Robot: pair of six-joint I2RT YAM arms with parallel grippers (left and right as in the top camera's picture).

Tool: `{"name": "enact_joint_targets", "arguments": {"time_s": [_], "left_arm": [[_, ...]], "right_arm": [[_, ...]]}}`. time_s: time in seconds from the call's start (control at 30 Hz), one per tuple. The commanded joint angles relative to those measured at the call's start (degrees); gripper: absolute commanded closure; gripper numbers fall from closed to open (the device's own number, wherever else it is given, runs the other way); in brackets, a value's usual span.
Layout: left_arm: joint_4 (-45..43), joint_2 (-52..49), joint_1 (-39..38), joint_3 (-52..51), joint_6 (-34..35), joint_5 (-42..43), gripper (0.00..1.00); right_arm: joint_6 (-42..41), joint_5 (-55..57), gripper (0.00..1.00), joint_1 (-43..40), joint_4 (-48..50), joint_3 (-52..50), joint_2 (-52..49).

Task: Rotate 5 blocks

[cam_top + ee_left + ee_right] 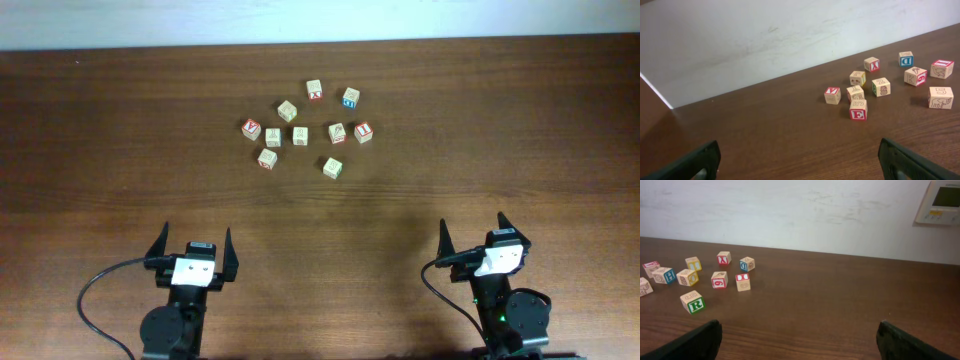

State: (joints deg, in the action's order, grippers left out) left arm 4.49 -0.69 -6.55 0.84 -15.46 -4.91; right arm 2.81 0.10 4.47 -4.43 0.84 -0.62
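Several small pale wooden alphabet blocks lie in a loose cluster at the far middle of the table. Among them are a red-framed block [251,128] at the left, a red-framed block [363,132] at the right and a pale block [332,167] nearest the front. In the left wrist view a block with a red E [858,109] is closest. The right wrist view has a green R block [693,302] closest. My left gripper [196,232] [797,160] and right gripper [472,222] [800,335] stand open and empty near the front edge, well short of the blocks.
At the back of the cluster sit a cube with a red X [315,90] and a blue-printed cube [350,97]. A white wall [790,210] rises behind the table's far edge. Bare brown wood [330,230] lies between grippers and cluster.
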Motion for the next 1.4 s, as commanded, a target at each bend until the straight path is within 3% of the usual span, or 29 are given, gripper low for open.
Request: {"name": "enact_joint_targets", "arguments": {"time_s": [0.0,0.4,0.6,0.7,0.8,0.87,0.93,1.03,1.13,1.2,1.27,1.3,1.37], "left_arm": [[-0.1,0.0,0.4,-0.3,-0.7,0.6,0.01],[-1.4,0.0,0.3,1.7,-0.4,0.6,0.01],[-0.7,-5.6,0.3,8.9,-0.4,0.6,0.01],[-0.7,-20.5,0.3,20.3,-0.5,0.6,0.01],[3.6,-34.2,0.3,33.2,-0.4,3.1,0.01],[11.6,-45.2,0.3,44.7,-0.4,7.6,0.01],[25.5,-60.1,0.3,61.1,-0.4,14.0,0.01],[41.7,-79.9,0.3,79.7,-0.4,24.6,0.01],[45.4,-90.7,0.3,84.9,-0.5,32.3,0.01],[45.7,-94.1,0.3,84.9,-0.4,33.7,0.01],[45.2,-95.3,0.3,84.7,-0.5,33.2,0.01],[44.8,-95.3,0.3,84.7,0.4,31.0,0.01],[44.4,-95.3,1.9,84.7,18.2,9.5,0.01]], "right_arm": [[0.0,0.3,0.01,-0.4,-0.1,-0.5,0.2],[-0.1,-4.7,0.01,-0.4,0.3,1.7,0.1],[0.0,-6.1,0.01,-0.4,0.2,12.8,-8.9],[0.0,-9.9,0.02,-0.4,-1.5,25.6,-24.0],[0.0,-11.1,0.01,-0.4,-9.6,37.2,-35.9],[0.0,-11.6,0.01,-0.4,-15.8,44.2,-42.0],[-0.1,-15.3,0.01,-0.4,-20.9,51.6,-49.0],[-0.3,-26.3,0.01,-0.4,-28.5,60.7,-61.1],[-0.5,-35.7,0.02,-0.4,-36.8,70.0,-75.5],[-0.5,-42.4,0.02,-0.4,-34.6,70.5,-84.5],[-1.4,-52.0,0.01,0.6,-30.7,70.5,-93.7],[-6.9,-48.7,0.05,2.5,-28.4,70.7,-95.7],[-20.0,-26.6,0.13,12.0,-30.7,78.5,-96.6]]}}
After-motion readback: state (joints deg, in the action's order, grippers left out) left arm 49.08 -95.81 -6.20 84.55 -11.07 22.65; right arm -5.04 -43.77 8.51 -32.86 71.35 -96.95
